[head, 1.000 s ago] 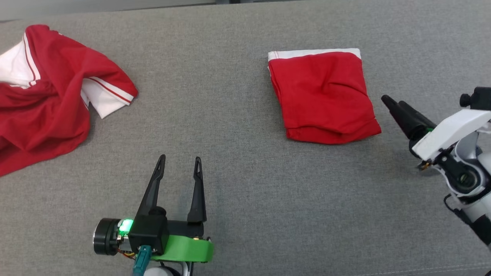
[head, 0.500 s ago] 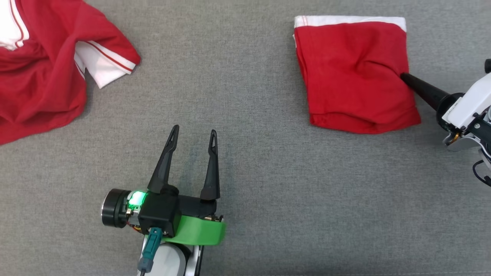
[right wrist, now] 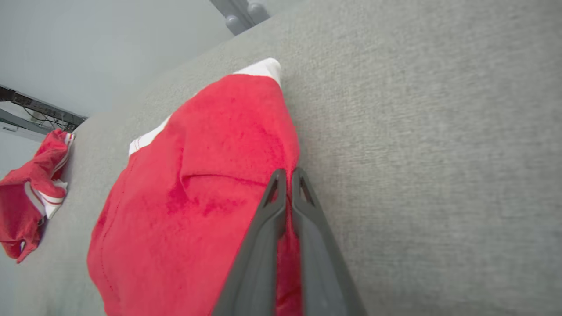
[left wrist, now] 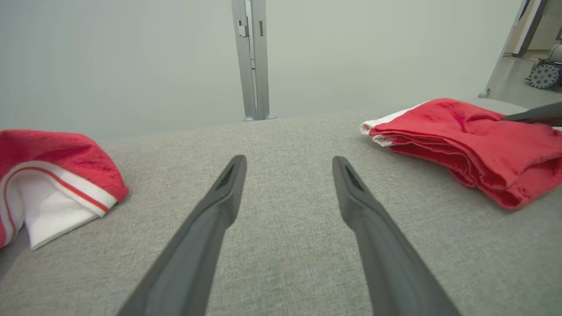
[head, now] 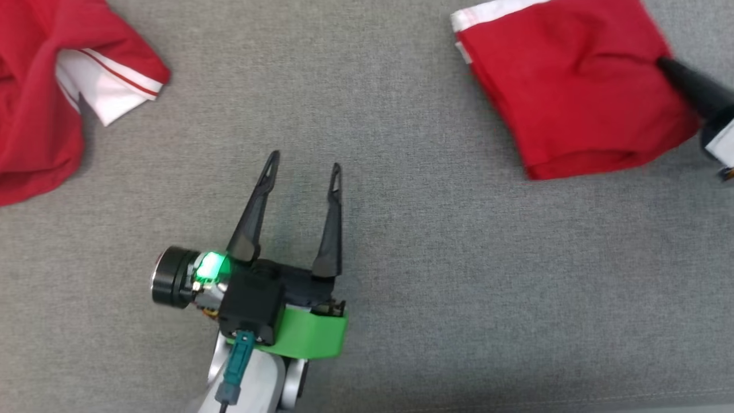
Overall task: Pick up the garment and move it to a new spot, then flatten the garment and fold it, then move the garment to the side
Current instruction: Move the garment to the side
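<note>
Folded red garment [head: 573, 92] with a white band along its far edge, lying in stacked layers toward the far right of the grey fabric surface [head: 401, 258].

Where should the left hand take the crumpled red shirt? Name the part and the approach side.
Grip the white-cuffed sleeve of the crumpled red shirt. It sticks out of the heap onto the bare grey fabric surface, giving a thin, free edge. The left hand, open, would probably do best coming from that bare side, fingers low and straddling the cuff.
</note>
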Controlling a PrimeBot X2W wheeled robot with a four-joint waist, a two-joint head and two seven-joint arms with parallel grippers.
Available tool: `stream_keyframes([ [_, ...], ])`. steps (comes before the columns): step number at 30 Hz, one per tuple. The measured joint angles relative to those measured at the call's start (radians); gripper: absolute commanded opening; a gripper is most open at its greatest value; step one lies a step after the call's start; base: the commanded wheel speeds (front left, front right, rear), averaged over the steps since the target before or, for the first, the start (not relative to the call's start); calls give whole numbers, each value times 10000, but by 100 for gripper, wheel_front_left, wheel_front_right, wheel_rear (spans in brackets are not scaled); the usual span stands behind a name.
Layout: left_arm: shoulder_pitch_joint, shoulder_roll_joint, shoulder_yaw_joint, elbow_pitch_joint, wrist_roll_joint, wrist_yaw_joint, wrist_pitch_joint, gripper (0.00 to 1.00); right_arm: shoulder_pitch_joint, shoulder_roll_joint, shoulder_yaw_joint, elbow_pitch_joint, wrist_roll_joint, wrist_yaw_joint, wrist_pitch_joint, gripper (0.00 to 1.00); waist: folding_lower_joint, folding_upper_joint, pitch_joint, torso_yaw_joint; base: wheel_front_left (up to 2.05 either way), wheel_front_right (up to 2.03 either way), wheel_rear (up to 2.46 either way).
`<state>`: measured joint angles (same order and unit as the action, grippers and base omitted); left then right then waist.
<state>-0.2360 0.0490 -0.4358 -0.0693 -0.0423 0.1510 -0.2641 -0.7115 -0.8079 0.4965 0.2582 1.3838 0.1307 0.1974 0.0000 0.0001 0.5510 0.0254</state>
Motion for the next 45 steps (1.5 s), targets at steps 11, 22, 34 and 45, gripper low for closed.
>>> stream_keyframes([
  [11, -1048, 86, -869, -1551, 867, 84, -2, 100, -807, -1881, -36, 587, -1081, 2, -2353, 0, 1, 0, 1186, -593, 0, 0, 0],
  [22, -1644, 706, -1256, -2194, 1156, 297, 0, 100, -1797, -2949, -58, 1755, -1452, 4, -3607, 0, 1, 0, 2343, -1072, 0, 0, 0],
  [34, -1963, 1039, -1561, -2201, 1126, 711, 0, 100, -2790, -3321, 134, 3356, -1206, 8, -3607, 76, 1, 0, 2709, -931, 0, 0, 0],
  [45, -1876, 1055, -1664, -1812, 573, 1231, -2, 100, -3290, -1323, 1104, 4004, -3062, 8, -4548, 100, 1, 0, 1642, -783, 0, 0, 0],
])
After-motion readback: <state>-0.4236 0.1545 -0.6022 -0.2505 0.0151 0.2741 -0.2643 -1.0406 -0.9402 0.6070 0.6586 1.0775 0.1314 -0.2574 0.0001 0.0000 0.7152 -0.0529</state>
